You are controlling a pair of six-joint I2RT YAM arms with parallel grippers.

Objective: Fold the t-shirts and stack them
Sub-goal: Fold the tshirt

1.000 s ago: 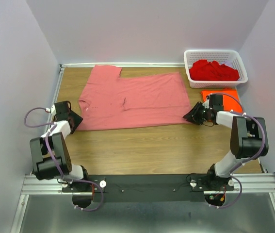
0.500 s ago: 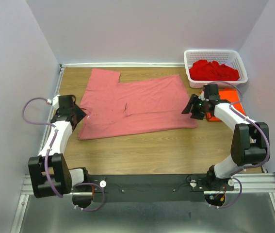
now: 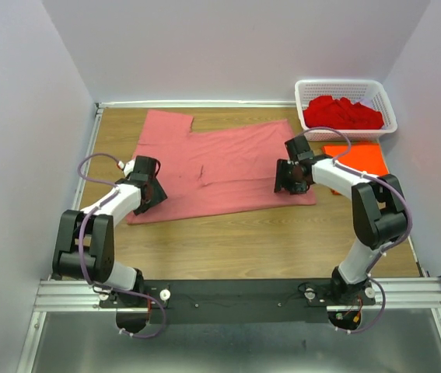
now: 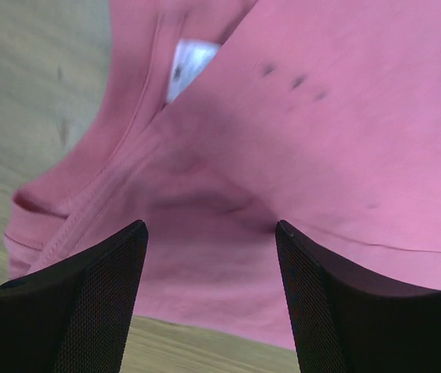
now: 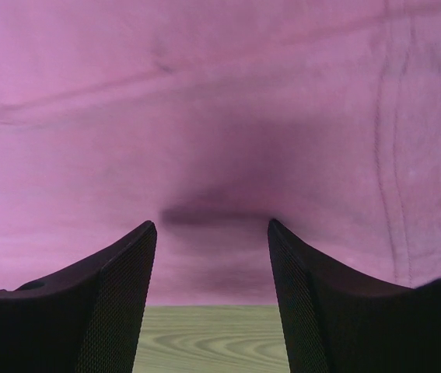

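A large salmon-pink t-shirt (image 3: 220,167) lies spread on the wooden table, partly folded. My left gripper (image 3: 152,192) is open over the shirt's left end near the collar; its wrist view shows the collar and white label (image 4: 189,66) above the open fingers (image 4: 103,287). My right gripper (image 3: 288,177) is open over the shirt's right end near the hem (image 5: 391,155). Neither gripper holds cloth. A folded bright orange t-shirt (image 3: 358,159) lies at the right. Deep red t-shirts (image 3: 341,113) fill the basket.
The white lattice basket (image 3: 387,105) stands at the back right corner. Walls close the table on the left, back and right. Bare wood (image 3: 236,241) runs between the pink shirt and the arm bases.
Both grippers moved inward from the shirt's outer edges onto the cloth. The shirt's near edge has shifted and now lies slanted, with a slight fold line across the middle.
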